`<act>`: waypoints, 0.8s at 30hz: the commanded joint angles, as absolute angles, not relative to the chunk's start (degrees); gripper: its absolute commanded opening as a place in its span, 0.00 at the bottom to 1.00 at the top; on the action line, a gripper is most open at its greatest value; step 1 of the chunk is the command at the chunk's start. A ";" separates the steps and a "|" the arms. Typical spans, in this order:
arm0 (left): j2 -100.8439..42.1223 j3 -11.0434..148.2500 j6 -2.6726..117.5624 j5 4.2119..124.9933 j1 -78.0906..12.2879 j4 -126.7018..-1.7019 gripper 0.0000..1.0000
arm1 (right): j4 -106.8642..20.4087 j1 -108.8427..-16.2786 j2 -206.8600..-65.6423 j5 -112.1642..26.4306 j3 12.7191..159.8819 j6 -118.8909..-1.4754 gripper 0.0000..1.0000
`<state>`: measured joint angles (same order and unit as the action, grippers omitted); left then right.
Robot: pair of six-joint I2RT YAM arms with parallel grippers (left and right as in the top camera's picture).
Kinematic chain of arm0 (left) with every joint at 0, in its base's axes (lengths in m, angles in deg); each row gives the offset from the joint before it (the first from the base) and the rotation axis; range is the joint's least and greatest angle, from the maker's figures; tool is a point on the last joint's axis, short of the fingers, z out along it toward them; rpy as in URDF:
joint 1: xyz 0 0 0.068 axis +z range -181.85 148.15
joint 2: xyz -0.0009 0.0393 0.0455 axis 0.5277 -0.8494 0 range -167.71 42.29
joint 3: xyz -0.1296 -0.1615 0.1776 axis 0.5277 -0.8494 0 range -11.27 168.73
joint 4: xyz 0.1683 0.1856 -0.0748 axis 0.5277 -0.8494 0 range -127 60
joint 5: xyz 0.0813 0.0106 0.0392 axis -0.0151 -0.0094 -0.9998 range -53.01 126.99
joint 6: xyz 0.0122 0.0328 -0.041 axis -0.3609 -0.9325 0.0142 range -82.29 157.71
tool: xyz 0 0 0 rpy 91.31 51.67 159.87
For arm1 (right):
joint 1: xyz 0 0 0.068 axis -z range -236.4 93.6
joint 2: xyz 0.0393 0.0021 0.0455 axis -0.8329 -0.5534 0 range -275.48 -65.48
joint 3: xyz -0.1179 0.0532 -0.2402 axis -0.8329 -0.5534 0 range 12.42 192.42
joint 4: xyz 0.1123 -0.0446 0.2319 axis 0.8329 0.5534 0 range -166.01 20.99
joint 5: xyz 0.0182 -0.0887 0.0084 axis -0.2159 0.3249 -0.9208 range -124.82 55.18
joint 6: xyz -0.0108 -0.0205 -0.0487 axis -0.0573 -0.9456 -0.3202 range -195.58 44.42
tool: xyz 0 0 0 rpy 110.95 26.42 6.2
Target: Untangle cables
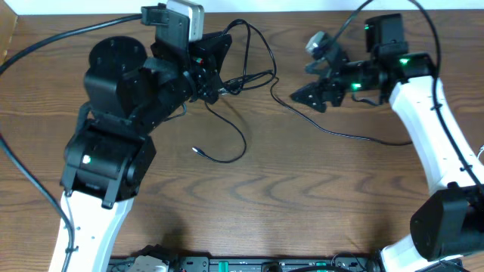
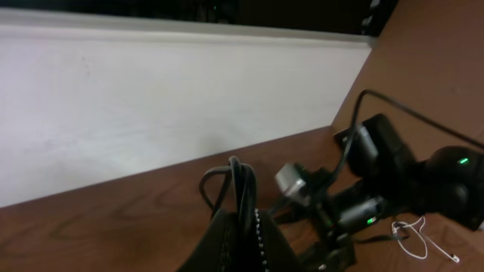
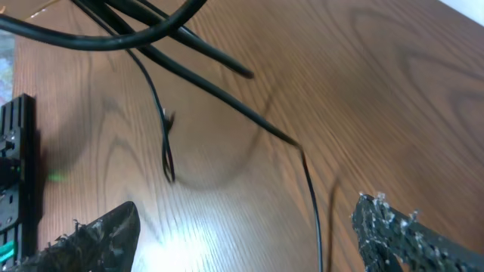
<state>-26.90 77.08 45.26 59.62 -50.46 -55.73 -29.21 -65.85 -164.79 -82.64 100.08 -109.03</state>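
Wood table point(image 1: 302, 196): black cable point(image 1: 243, 140) is sprawling between the arms, likely limp and light; left gripper point(image 1: 218, 89) is pinching its loops, right gripper point(image 3: 246, 230) is hanging spread over a free strand, the likely grab point.

Not much else here besides the table point(image 1: 302, 196) itself: dark brown wood with a pretty strong wavy grain, and it catches a bright glare spot in the right wrist view. A plain white panel point(image 2: 151, 98) runs along the far edge, smooth and blank, with a dark band above it that I can't make out. Along the near edge sits a black strip of electronics point(image 1: 249, 264) with little green lights. A light brown thing point(image 1: 7, 34) pokes in at the far left corner, too cropped to identify.
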 commanded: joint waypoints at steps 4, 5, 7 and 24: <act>-24.04 77.26 45.78 60.36 -50.59 -55.21 0.08 | -35.70 -71.64 -166.05 -83.18 97.96 -103.77 0.87; -24.02 77.26 45.83 60.41 -50.59 -55.38 0.08 | -37.03 -72.36 -166.42 -83.20 97.79 -103.13 0.87; -23.97 77.26 46.00 60.58 -50.59 -55.82 0.08 | -39.63 -73.61 -167.10 -83.18 97.76 -101.62 0.86; -24.43 77.24 43.51 46.00 -50.53 -57.15 0.08 | -45.95 -74.83 -170.93 -58.42 97.76 -78.61 0.01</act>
